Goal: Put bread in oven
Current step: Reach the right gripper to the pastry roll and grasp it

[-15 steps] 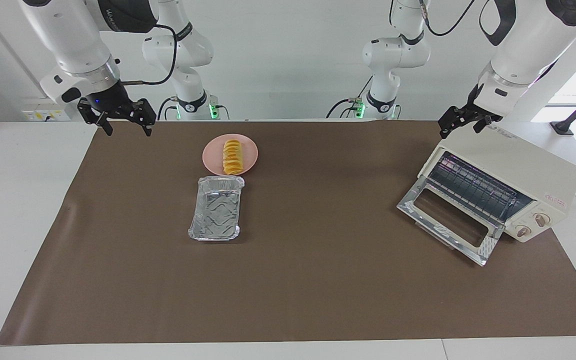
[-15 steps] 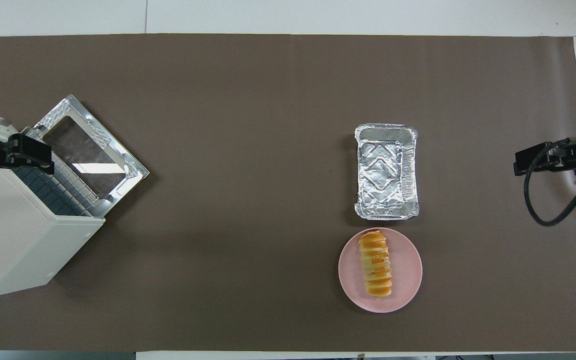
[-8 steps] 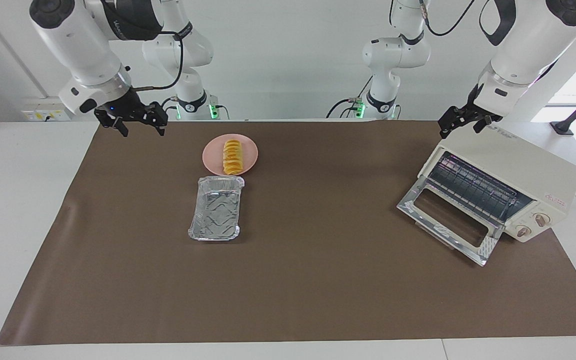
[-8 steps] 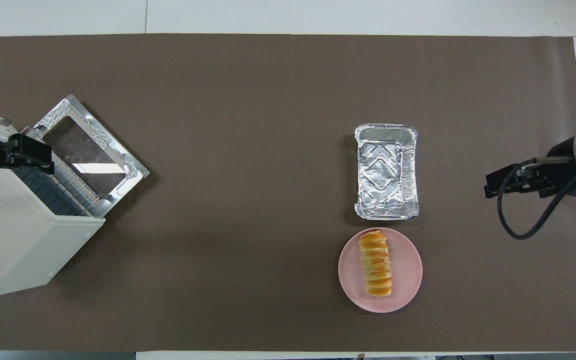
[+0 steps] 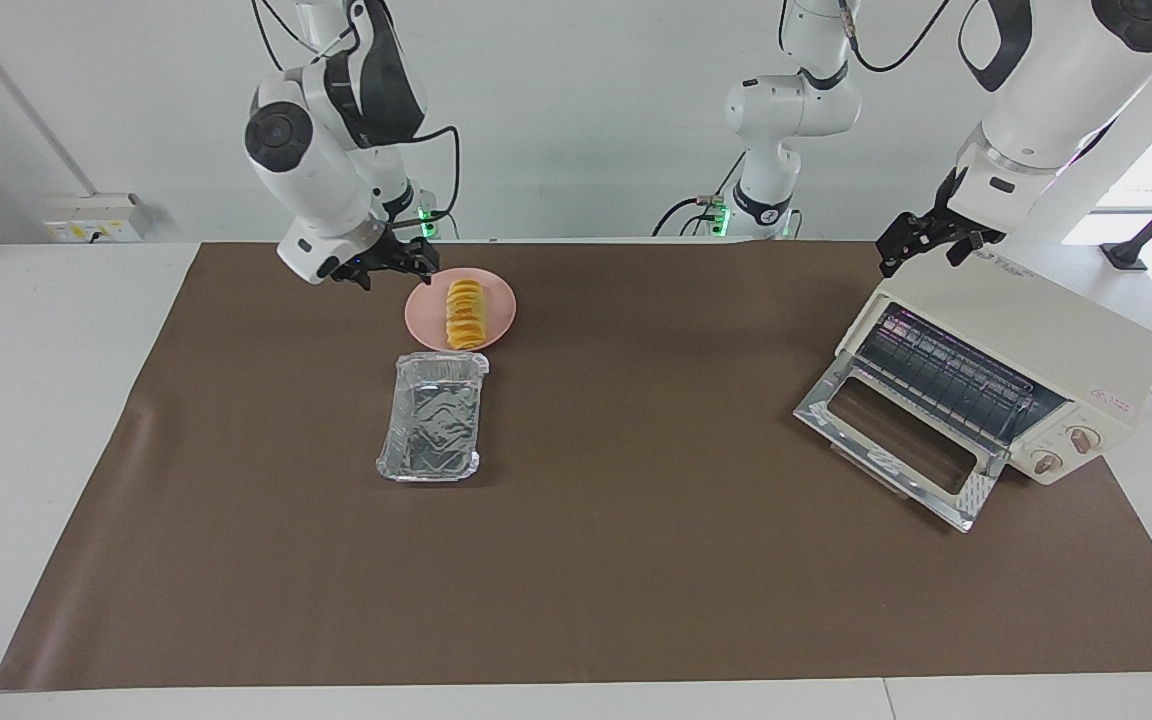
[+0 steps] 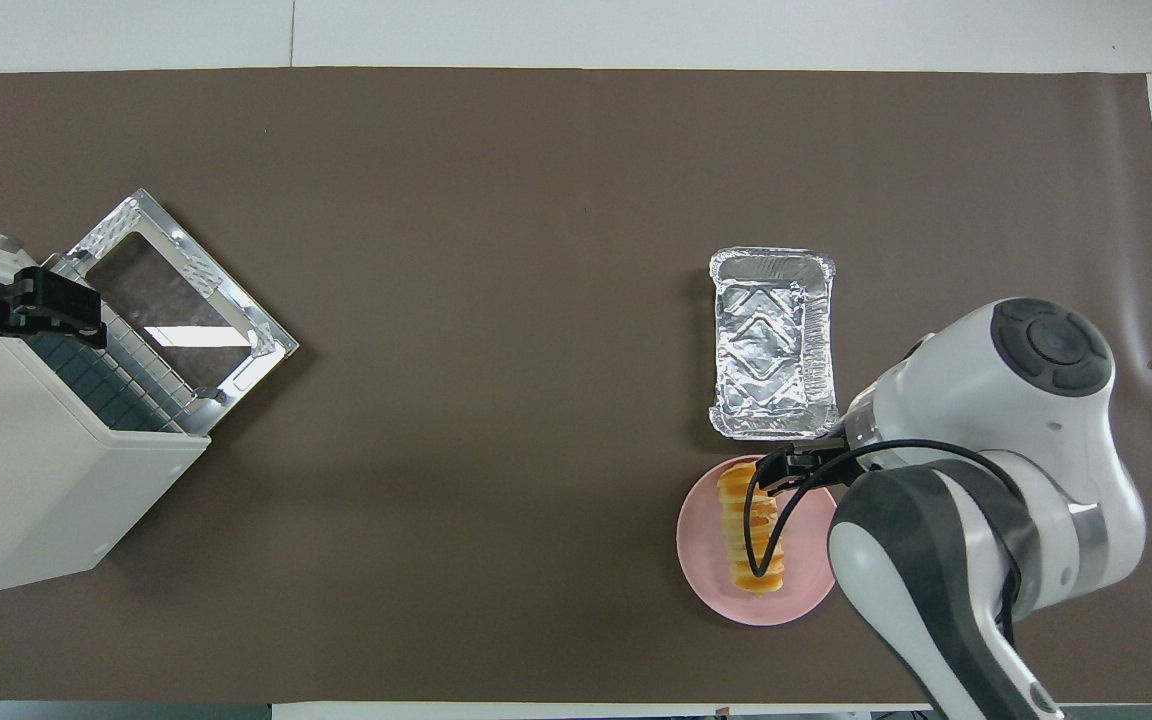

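Observation:
The bread lies on a pink plate near the robots; in the overhead view the bread is partly crossed by my right arm's cable above the plate. My right gripper is open and empty, low over the mat at the plate's edge toward the right arm's end, apart from the bread; it also shows in the overhead view. The cream-white oven stands at the left arm's end with its glass door dropped open. My left gripper waits open over the oven's top.
A silver foil tray lies on the brown mat just beside the plate, farther from the robots; it also shows in the overhead view. The oven and its open door take up the mat's corner.
My right arm has swung in from the table's end toward the plate and lowered, its gripper now at the plate's edge. The left arm, bread, tray and oven have not moved.

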### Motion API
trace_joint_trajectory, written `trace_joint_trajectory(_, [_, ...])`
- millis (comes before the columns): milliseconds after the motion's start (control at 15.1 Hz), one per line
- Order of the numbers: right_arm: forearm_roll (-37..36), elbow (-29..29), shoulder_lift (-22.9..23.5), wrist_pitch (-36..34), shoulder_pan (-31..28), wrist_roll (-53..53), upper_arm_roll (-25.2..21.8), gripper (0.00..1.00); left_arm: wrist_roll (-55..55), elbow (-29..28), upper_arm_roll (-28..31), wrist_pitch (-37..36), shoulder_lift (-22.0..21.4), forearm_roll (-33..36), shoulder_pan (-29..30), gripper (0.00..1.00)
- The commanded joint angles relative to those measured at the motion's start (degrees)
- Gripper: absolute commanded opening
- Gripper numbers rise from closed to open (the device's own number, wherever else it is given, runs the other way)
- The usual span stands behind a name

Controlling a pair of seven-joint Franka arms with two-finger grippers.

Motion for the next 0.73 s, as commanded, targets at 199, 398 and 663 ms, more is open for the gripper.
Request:
trace_joint_trajectory(199, [1.80, -9.24, 1.23, 11.26, 3.88, 3.67, -0.16, 1.00, 0.93, -0.81, -0.30, 0.53, -0.86, -0.50, 0.99, 1.00])
trace_joint_trajectory(398, [1.89, -14.00, 1.24, 16.91, 5.29, 3.75, -0.16, 1.00, 1.02, -0.81, -0.30, 0.53, -0.86, -0.50, 1.08, 1.00])
trace_joint_trajectory(663, [4.18, -16.38, 0.53, 16.83, 5.47, 3.84, -0.16, 0.99, 0.93, -0.73, -0.30, 0.44, -0.86, -0.58, 1.08, 1.00])
